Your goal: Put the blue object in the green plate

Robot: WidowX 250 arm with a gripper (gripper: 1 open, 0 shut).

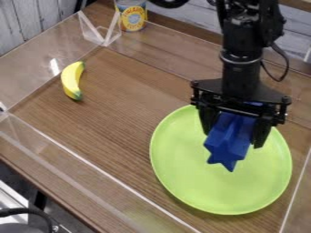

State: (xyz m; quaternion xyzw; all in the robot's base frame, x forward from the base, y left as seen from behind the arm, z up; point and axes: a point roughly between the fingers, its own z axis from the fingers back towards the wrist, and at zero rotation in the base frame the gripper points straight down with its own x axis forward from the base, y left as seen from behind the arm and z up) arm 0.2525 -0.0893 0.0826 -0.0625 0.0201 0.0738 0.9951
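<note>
The blue object (226,141) is a royal-blue ridged block hanging end-down over the green plate (183,173), its lower tip close to or touching the plate's surface. My gripper (238,116) comes down from above on a black arm and is shut on the block's upper end, its black fingers on either side. The lime-green plate lies flat on the wooden table at the right front, directly under the gripper. The block's top is hidden between the fingers.
A yellow banana (73,79) lies on the table at the left. A yellow-labelled can (131,15) stands at the back. Clear plastic walls (49,146) border the table on the left and front edges.
</note>
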